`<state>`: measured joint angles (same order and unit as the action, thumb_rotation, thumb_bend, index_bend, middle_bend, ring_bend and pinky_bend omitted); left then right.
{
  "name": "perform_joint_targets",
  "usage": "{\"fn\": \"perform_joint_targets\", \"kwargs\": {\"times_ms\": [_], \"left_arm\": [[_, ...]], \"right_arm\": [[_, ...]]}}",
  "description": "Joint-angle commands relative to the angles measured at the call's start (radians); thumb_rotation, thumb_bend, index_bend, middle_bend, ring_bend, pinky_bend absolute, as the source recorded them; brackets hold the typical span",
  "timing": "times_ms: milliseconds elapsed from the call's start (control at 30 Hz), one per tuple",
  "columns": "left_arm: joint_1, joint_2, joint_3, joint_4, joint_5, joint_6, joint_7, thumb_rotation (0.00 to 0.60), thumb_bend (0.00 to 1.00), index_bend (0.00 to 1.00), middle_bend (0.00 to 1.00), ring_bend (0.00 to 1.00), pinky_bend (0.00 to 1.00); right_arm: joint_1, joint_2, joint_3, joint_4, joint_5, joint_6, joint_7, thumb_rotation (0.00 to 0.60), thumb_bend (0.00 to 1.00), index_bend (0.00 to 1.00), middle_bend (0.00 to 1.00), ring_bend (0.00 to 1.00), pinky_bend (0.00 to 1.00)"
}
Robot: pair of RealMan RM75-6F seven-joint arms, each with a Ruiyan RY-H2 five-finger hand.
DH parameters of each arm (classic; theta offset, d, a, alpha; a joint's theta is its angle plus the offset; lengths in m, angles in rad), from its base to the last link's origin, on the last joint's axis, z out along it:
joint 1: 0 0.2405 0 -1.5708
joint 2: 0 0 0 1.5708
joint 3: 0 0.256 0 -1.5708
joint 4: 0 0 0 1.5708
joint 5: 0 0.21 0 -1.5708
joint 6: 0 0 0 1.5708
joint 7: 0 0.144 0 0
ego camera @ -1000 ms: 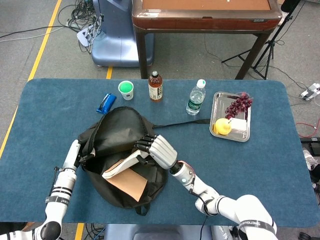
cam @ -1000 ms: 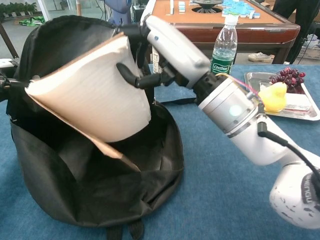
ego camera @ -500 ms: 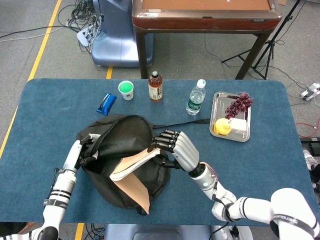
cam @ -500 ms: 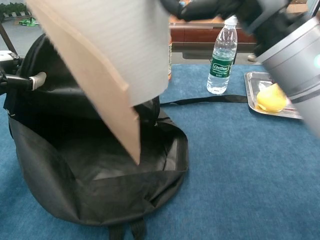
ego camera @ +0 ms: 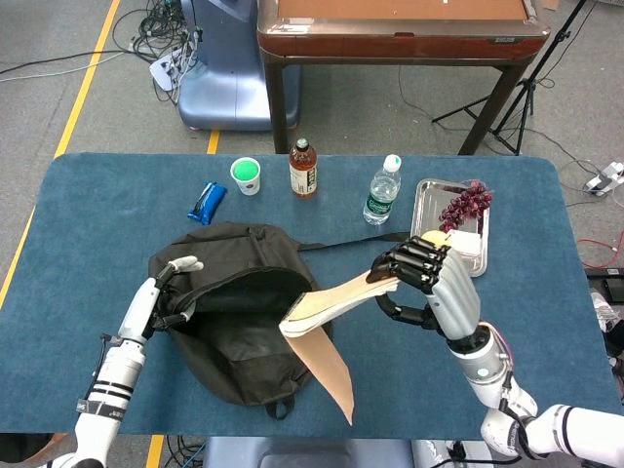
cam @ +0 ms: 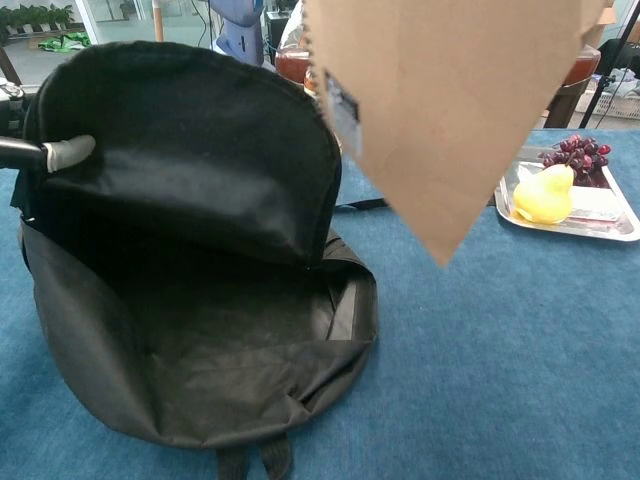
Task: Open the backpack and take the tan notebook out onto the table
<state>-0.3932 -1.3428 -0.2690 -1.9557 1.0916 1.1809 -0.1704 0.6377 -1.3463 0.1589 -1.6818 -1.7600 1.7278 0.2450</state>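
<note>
The black backpack (ego camera: pixel 234 312) lies open on the blue table, its empty inside (cam: pixel 220 340) showing in the chest view. My left hand (ego camera: pixel 168 292) holds the edge of its flap (cam: pixel 190 180) up; one fingertip (cam: pixel 68 152) shows there. My right hand (ego camera: pixel 429 283) grips the tan notebook (ego camera: pixel 327 322) by one end, in the air to the right of the bag. The notebook's cover hangs down, filling the top of the chest view as a tan sheet (cam: pixel 450 100). The right hand itself is out of the chest view.
A steel tray (ego camera: pixel 425 195) with grapes (ego camera: pixel 466 206) and a yellow pear (cam: pixel 543 194) sits at the right. A water bottle (ego camera: pixel 382 191), a brown bottle (ego camera: pixel 303 169), a green cup (ego camera: pixel 247 175) and a blue packet (ego camera: pixel 206 202) line the far side. Bag strap (ego camera: pixel 351 240) trails rightward.
My right hand has lifted the notebook out of the backpack and carried it up and to the right. The bag's flap has risen a little, and the left hand keeps holding it.
</note>
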Motion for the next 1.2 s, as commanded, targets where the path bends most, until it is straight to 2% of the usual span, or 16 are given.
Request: {"fn": "perform_joint_targets", "kwargs": {"times_ms": [33,167,333,533,733,933,1067,1200], "left_arm": [[0.003,0.007,0.011,-0.011,0.016,0.006,0.01,0.564,0.38,0.14,0.17,0.12,0.37],[0.005,0.02,0.026,-0.02,0.029,0.004,0.027,0.508,0.28,0.02,0.06,0.02,0.26],[0.006,0.033,0.034,-0.02,0.041,0.01,0.042,0.414,0.18,0.0,0.0,0.0,0.12],[0.008,0.063,0.048,-0.022,0.058,0.01,0.065,0.411,0.15,0.0,0.0,0.0,0.08],[0.01,0.083,0.056,-0.02,0.069,0.01,0.074,0.463,0.15,0.0,0.0,0.0,0.08],[0.018,0.083,0.06,-0.013,0.091,0.039,0.085,0.481,0.15,0.0,0.0,0.0,0.08],[0.02,0.086,0.064,-0.013,0.101,0.048,0.095,0.482,0.15,0.0,0.0,0.0,0.08],[0.022,0.089,0.065,-0.017,0.104,0.055,0.101,0.483,0.15,0.0,0.0,0.0,0.08]], "right_arm": [[-0.022,0.029,0.009,-0.005,0.014,-0.005,-0.019,0.6,0.51,1.0,0.68,0.55,0.58],[-0.042,0.051,0.016,0.006,0.026,-0.015,-0.035,0.6,0.51,1.0,0.68,0.55,0.58],[-0.056,0.073,0.013,0.026,0.041,-0.057,-0.059,0.6,0.51,1.0,0.68,0.55,0.58],[-0.059,0.097,-0.006,0.058,0.062,-0.148,-0.118,0.6,0.51,1.0,0.68,0.55,0.58],[-0.041,0.084,-0.024,0.119,0.058,-0.239,-0.189,0.6,0.51,1.0,0.68,0.55,0.58],[0.004,-0.019,-0.03,0.287,0.016,-0.295,-0.277,0.6,0.51,1.0,0.68,0.55,0.58],[0.042,-0.124,-0.03,0.442,-0.022,-0.305,-0.328,0.6,0.51,1.0,0.68,0.55,0.58],[0.076,-0.223,-0.029,0.55,-0.036,-0.311,-0.339,0.6,0.51,1.0,0.68,0.55,0.58]]}}
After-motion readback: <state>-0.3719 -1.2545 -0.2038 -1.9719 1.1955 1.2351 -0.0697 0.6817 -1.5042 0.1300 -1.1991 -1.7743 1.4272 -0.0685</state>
